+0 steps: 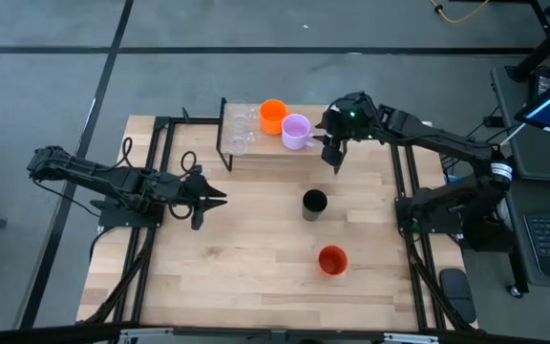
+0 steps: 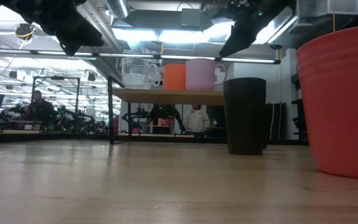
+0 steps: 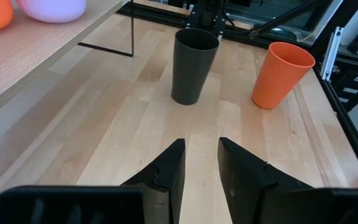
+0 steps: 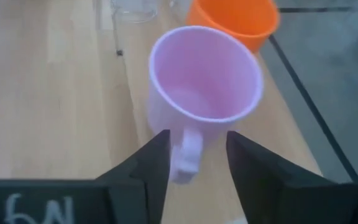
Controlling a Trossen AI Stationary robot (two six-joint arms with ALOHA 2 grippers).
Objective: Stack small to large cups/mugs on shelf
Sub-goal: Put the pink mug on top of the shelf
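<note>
The shelf (image 1: 256, 155) stands at the table's far middle. Two clear glass cups (image 1: 240, 129), an orange mug (image 1: 273, 116) and a lilac mug (image 1: 296, 131) stand on its top board in a row. The black cup (image 1: 314, 204) and the red-orange cup (image 1: 332, 259) stand upright on the table. My right gripper (image 1: 337, 161) is open just right of the lilac mug. In the right wrist view its fingers (image 4: 197, 137) stand on either side of the mug's handle (image 4: 188, 155) without touching it. My left gripper (image 1: 220, 200) is open and empty at the table's left middle, pointing at the black cup (image 3: 192, 65).
The shelf's black wire legs (image 1: 225, 143) stand at its left end. Black frame rails (image 1: 404, 191) run along the table's right and left sides. Bare tabletop lies between my left gripper and the black cup. People show in the room behind the table (image 2: 39, 106).
</note>
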